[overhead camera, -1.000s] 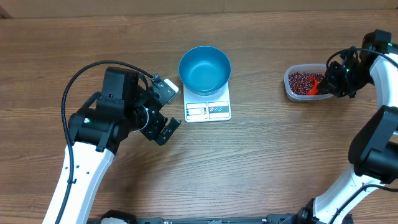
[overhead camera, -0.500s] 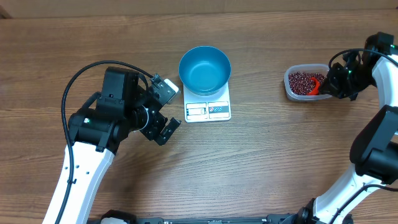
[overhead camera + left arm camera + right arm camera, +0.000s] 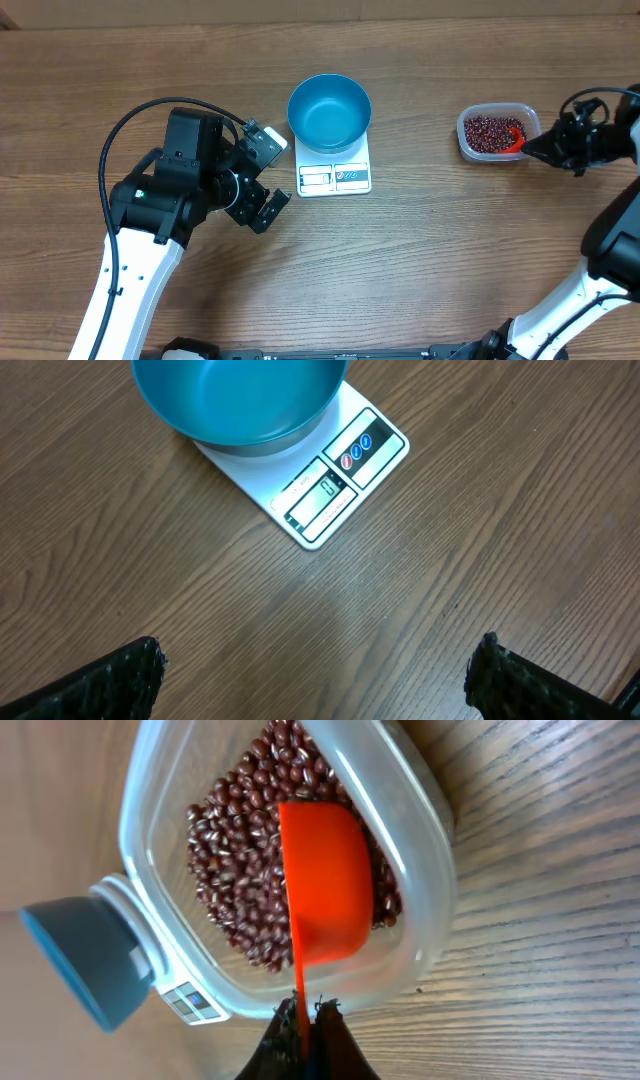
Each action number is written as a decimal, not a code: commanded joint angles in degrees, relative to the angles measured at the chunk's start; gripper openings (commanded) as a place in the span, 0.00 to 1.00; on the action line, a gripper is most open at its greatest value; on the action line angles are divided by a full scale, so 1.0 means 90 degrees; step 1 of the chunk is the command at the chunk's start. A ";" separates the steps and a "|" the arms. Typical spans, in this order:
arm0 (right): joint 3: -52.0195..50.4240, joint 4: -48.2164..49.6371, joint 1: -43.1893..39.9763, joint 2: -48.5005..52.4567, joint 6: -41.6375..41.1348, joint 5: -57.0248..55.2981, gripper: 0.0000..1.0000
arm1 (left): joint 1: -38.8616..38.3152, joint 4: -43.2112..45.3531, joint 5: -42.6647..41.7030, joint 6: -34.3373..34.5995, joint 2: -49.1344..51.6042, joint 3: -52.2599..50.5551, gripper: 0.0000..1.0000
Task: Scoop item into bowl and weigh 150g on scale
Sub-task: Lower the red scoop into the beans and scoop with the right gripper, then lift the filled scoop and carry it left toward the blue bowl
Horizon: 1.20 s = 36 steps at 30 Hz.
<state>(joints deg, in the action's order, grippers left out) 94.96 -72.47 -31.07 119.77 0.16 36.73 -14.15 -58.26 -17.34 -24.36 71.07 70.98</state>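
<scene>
Red scoop (image 3: 325, 890) lay on the beans (image 3: 230, 870) in the clear tub (image 3: 425, 840), its handle running straight back into the right gripper (image 3: 308, 1020), clenched on it; the blue bowl (image 3: 329, 112) sat on the scale (image 3: 335, 177) well to its left, nearer the wide-open left gripper (image 3: 315, 680)

The bench (image 3: 420, 260) is brown wood with the grain running from side to side. Two things lie directly on it. The flat white scale (image 3: 335, 178) sits just beside the left hand (image 3: 270, 178), on the side facing the right hand (image 3: 530, 150). The clear plastic tub (image 3: 462, 135) stands right at the right hand's fingertips, well apart from the scale.
</scene>
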 commanded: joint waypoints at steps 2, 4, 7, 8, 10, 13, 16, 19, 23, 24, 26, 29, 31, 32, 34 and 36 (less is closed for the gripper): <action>-0.0092 -0.0131 -0.0236 0.0058 0.0403 0.0483 0.04 | 0.0034 0.0019 -0.0005 -0.0005 0.0019 0.0168 1.00; -0.0092 -0.0168 -0.0274 0.0058 0.0515 0.0627 0.04 | 0.0034 0.0019 -0.0005 -0.0002 0.0019 0.0168 1.00; -0.0092 -0.0226 -0.0308 0.0058 0.0515 0.0627 0.04 | 0.0034 0.0019 -0.0005 -0.0005 0.0019 0.0168 1.00; -0.0092 -0.0243 -0.0308 0.0058 0.0515 0.0631 0.04 | 0.0034 0.0019 -0.0005 -0.0005 0.0019 0.0168 0.99; -0.0092 -0.0284 -0.0308 0.0058 0.0520 0.0726 0.04 | 0.0034 0.0019 -0.0005 -0.0005 0.0019 0.0168 1.00; -0.0092 -0.0325 -0.0308 0.0058 0.0544 0.0882 0.04 | 0.0034 0.0019 -0.0005 -0.0002 0.0019 0.0168 1.00; -0.0092 -0.0328 -0.0308 0.0058 0.0542 0.0886 0.04 | 0.0034 0.0019 -0.0005 -0.0005 0.0019 0.0168 0.99; -0.0092 -0.0372 -0.0308 0.0058 0.0542 0.0962 0.04 | 0.0034 0.0019 -0.0005 -0.0005 0.0019 0.0168 1.00; -0.0092 -0.0372 -0.0308 0.0058 0.0544 0.0981 0.04 | 0.0034 0.0019 -0.0005 -0.0002 0.0019 0.0168 1.00; -0.0092 -0.0372 -0.0311 0.0058 0.0544 0.0984 0.04 | 0.0034 0.0019 -0.0005 -0.0002 0.0019 0.0168 1.00; -0.0092 -0.0415 -0.0311 0.0058 0.0544 0.1049 0.04 | 0.0034 0.0019 -0.0005 -0.0005 0.0019 0.0168 1.00; -0.0092 -0.0491 -0.0311 0.0058 0.0546 0.1073 0.04 | 0.0034 0.0019 -0.0005 -0.0002 0.0019 0.0168 1.00; -0.0092 -0.0537 -0.0311 0.0058 0.0634 0.1095 0.04 | 0.0034 0.0019 -0.0005 -0.0005 0.0019 0.0168 1.00; -0.0092 -0.0556 -0.0311 0.0058 0.0695 0.1124 0.04 | 0.0034 0.0019 -0.0005 -0.0002 0.0019 0.0168 1.00; -0.0092 -0.0568 -0.0313 0.0058 0.0712 0.1173 0.04 | 0.0034 0.0019 -0.0005 -0.0005 0.0019 0.0168 1.00; -0.0092 -0.0585 -0.0313 0.0058 0.0867 0.1311 0.04 | 0.0034 0.0019 -0.0005 -0.0002 0.0019 0.0168 1.00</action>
<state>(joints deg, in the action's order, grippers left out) 94.48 -77.23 -33.39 120.09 5.32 45.93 -14.15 -58.28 -17.37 -24.36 71.07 70.98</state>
